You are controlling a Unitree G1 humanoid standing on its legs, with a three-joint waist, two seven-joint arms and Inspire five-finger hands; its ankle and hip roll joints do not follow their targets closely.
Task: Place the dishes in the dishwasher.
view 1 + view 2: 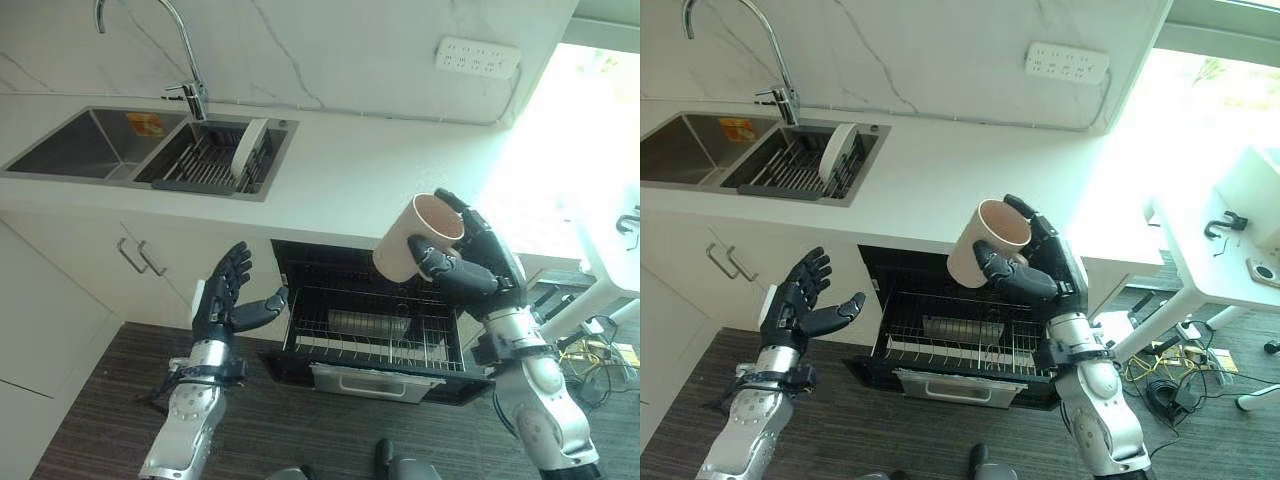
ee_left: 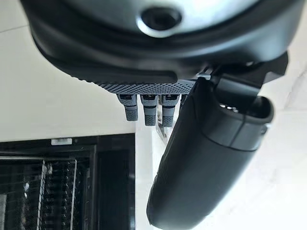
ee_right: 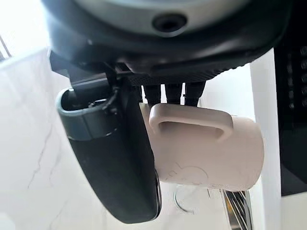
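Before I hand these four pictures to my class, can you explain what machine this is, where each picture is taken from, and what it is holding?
This is a humanoid robot with two silver-grey arms ending in dark hands. The two wide pictures come from a stereo camera on its head, looking down at a kitchen. The two close-up pictures come from cameras on its wrists, looking along each hand.

The right hand is curled round a cream mug, held above the open dishwasher; the right wrist view shows the mug's handle against the fingers. The dishwasher's wire rack is pulled out. The left hand is open and holds nothing, raised beside the dishwasher.

On the white counter is a steel sink with a tap. One basin holds a drying rack with a white plate standing in it.
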